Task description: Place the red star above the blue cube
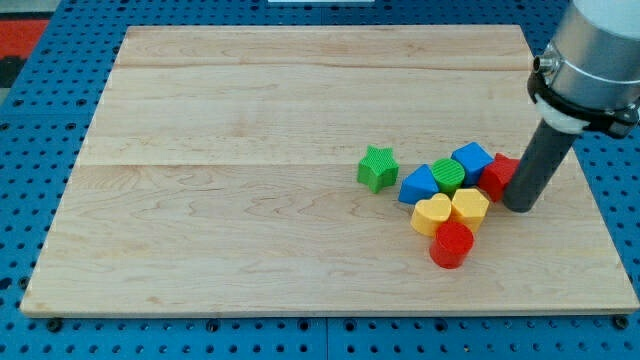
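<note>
The red star (497, 176) lies at the right end of a block cluster, partly hidden behind my rod. The blue cube (471, 160) sits just to its left and slightly higher in the view, touching it. My tip (520, 207) rests on the board right against the red star's right side, a little below it.
Cluster also holds a green round block (448, 176), a blue wedge-like block (419, 186), a yellow heart (431, 214), a yellow hexagon (469, 207) and a red cylinder (451, 244). A green star (377, 167) stands apart to the left. The board's right edge (585, 190) is near.
</note>
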You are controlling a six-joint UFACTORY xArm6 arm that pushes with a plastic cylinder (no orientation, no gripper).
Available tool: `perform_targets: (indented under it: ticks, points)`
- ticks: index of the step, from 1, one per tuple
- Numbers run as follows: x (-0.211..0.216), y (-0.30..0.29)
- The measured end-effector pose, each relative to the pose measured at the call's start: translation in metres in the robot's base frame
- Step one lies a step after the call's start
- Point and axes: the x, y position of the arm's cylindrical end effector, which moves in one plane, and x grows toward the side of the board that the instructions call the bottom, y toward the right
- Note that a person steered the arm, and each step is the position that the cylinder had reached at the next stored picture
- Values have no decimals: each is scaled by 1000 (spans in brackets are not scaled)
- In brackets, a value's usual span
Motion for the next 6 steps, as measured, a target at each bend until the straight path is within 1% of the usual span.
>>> perform_targets:
  ticks: [1, 2, 3, 4, 5, 6]
  points:
    - [-23, 11]
    - [-58, -17]
    - [-68, -67]
    - [-57, -75]
    - [-120, -89]
    - [-119, -120]
